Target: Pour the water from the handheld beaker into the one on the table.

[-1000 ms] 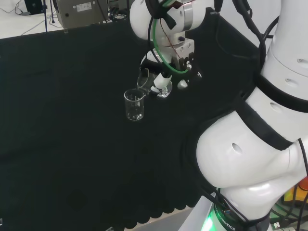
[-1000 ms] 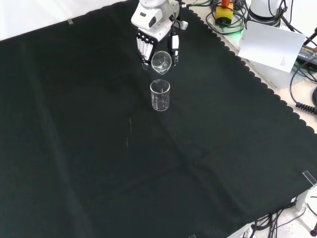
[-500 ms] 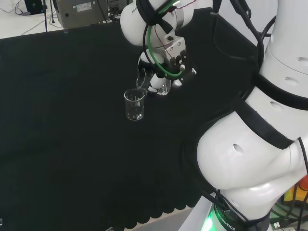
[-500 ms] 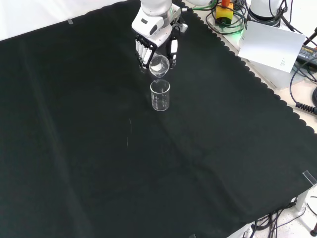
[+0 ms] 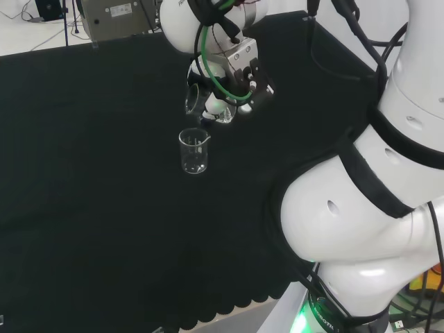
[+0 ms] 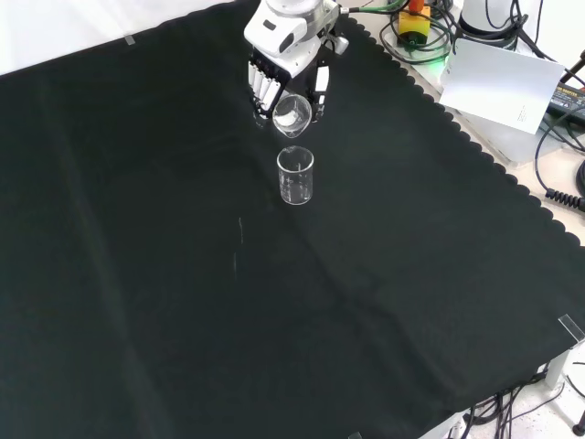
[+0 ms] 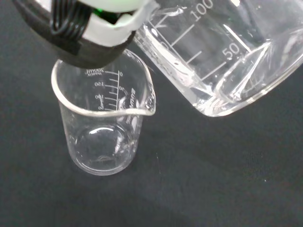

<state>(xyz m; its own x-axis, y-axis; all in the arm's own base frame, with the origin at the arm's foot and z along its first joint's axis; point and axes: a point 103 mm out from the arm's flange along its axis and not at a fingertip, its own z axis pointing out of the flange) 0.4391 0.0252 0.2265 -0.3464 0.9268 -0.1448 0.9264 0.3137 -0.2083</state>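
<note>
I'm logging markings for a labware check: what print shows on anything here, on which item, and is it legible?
Handheld beaker: white graduation lines with large, legible numerals.
Beaker on the table: small scale and print, too small to read.
White card: tiny mark, unreadable.

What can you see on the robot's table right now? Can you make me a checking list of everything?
Surface: black cloth covers the bench, scalloped edge, a few creases.
Job's things: held beaker tilted above the table beaker, which stands upright and looks empty in the wrist view.
Clutter: nothing seen on the cloth.
Hand: hand has fingers curled round the held beaker.
Cables: green and black cables loop at the wrist; more cables lie off the cloth.
Surroundings: white card beside the bench.
</note>
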